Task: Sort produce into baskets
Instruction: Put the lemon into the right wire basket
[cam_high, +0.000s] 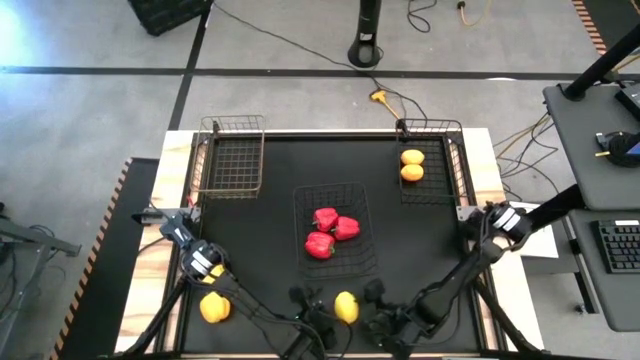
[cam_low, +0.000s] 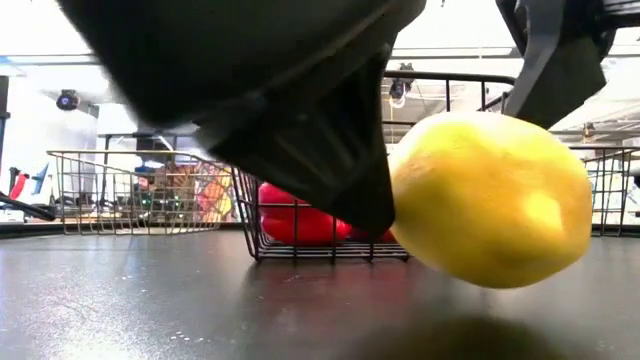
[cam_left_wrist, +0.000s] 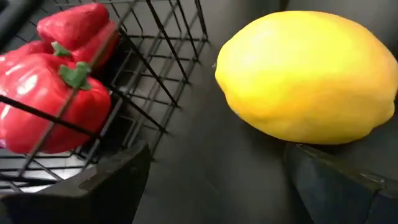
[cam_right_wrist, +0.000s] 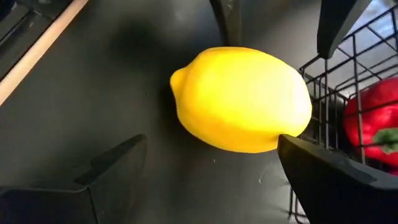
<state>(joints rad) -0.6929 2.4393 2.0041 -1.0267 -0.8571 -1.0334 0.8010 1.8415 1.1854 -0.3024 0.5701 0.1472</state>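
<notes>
A yellow lemon-shaped fruit (cam_high: 346, 306) is held a little above the black table near its front edge, just in front of the middle dark basket (cam_high: 352, 262), which holds three red peppers (cam_high: 330, 232). My left gripper (cam_high: 316, 308) stands open at the fruit's left and my right gripper (cam_high: 382, 310) open at its right. The fruit (cam_left_wrist: 308, 74) fills the left wrist view beside one finger (cam_left_wrist: 336, 180), and in the right wrist view it (cam_right_wrist: 242, 99) lies ahead of the open fingers. Two orange fruits (cam_high: 412, 165) lie in the far right dark basket (cam_high: 452, 160). My left gripper has one fingertip (cam_left_wrist: 298, 152) at the fruit's lower edge (cam_left_wrist: 292, 138). My right gripper has one fingertip (cam_right_wrist: 292, 149) at the fruit's end nearest the basket (cam_right_wrist: 292, 127). The fruit is held a little above the table, between a fingertip of each gripper.
A copper wire basket (cam_high: 232, 155) stands at the far left. Two more yellow fruits (cam_high: 214, 307) (cam_high: 214, 271) lie near the table's left edge by the left arm. The middle basket's wire wall (cam_right_wrist: 336, 106) stands close beside the fruit.
</notes>
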